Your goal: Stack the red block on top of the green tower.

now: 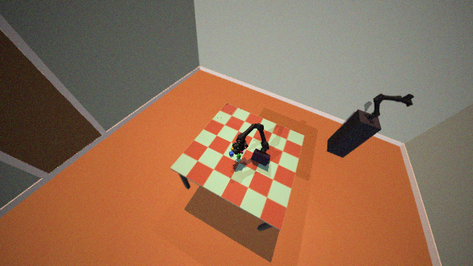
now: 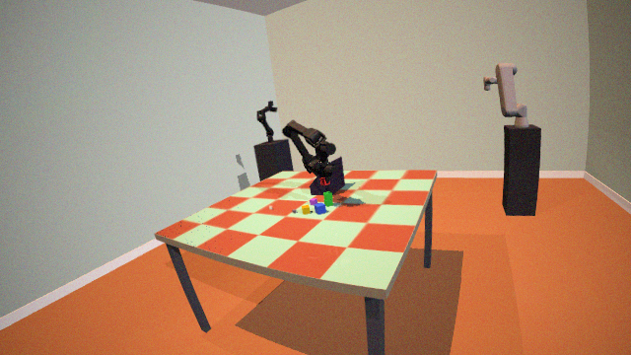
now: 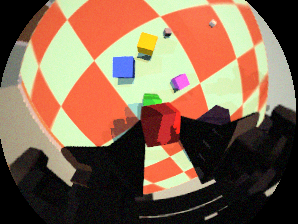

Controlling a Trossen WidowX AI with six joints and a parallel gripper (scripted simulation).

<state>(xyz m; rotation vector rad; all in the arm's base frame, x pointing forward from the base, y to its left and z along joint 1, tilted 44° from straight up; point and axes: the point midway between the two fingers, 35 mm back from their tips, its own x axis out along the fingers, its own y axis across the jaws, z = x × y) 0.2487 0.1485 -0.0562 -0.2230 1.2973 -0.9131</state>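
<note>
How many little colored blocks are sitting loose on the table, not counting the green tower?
3: a yellow block, a blue block and a purple block, near the green tower. The red block is between the fingers. Others may be hidden.

Claw (image 3: 166,137) up over the worktop (image 2: 345,247), clamped on the block (image 3: 160,123), tower (image 2: 328,198) right underneath. In the exterior view: three loose cubes (image 2: 320,208) bunched just left and in front of the tower, arm base (image 2: 331,177) behind it. Two tiny bits (image 3: 213,23) further out, one close beside the yellow cube, the other well apart from the bunch.
</note>
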